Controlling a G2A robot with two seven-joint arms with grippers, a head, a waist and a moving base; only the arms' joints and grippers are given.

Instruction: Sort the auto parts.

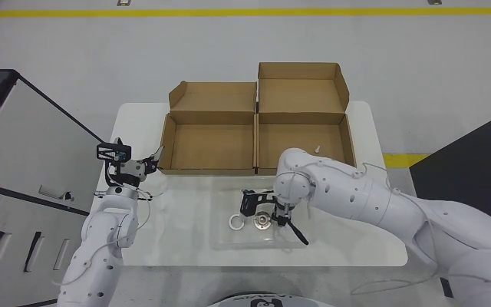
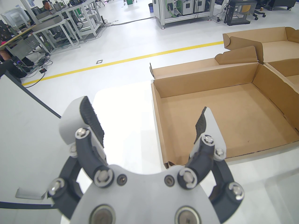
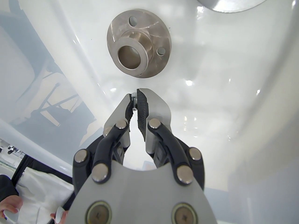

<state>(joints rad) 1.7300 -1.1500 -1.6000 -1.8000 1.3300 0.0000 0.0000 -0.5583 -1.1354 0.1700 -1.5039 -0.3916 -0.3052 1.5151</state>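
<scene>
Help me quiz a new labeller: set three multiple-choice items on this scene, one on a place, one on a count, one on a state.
1. Where does the metal flange lie?
A. in a cardboard box
B. in the clear tray
C. on the floor

2. How many open cardboard boxes stand on the table?
A. two
B. one
C. four

3. What is the state of the right gripper?
A. wide open
B. shut on a metal ring
C. shut on a small screw

Answers:
1 B, the flange rests on the tray floor just ahead of the right gripper.
2 A, the left box and the right box sit side by side.
3 C, the threaded screw is pinched between its fingers.
</scene>
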